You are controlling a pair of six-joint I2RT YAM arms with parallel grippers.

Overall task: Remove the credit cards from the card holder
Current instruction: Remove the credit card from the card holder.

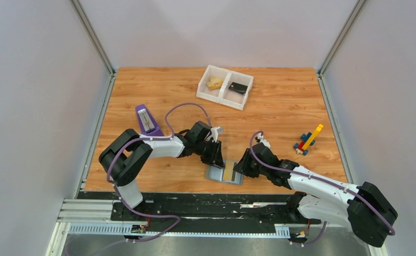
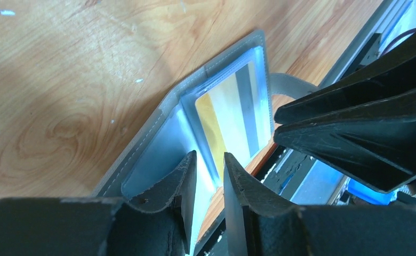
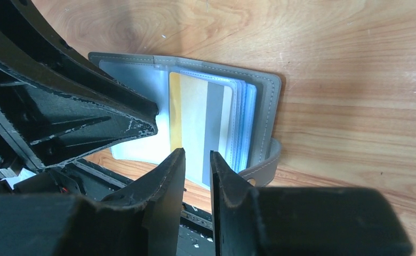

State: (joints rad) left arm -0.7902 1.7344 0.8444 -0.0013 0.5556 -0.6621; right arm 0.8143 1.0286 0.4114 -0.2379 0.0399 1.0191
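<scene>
- Left gripper (image 2: 210, 156): above the card holder's (image 2: 158, 128) left panel, jaws slightly apart, empty.
- Card holder: open flat between the grippers, with a gold credit card (image 3: 195, 112) sleeved in its right panel.
- Right gripper (image 3: 197, 153): above the card holder's right panel, narrow gap, can't tell if it grips.
- Step: card extraction. The next move probably needs the card holder pinned and the card edge pinched.

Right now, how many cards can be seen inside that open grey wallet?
1: a gold card with a grey stripe, in the top clear sleeve of the wallet, on its right-hand panel as seen from overhead. More may hide in the sleeves stacked beneath.
</scene>
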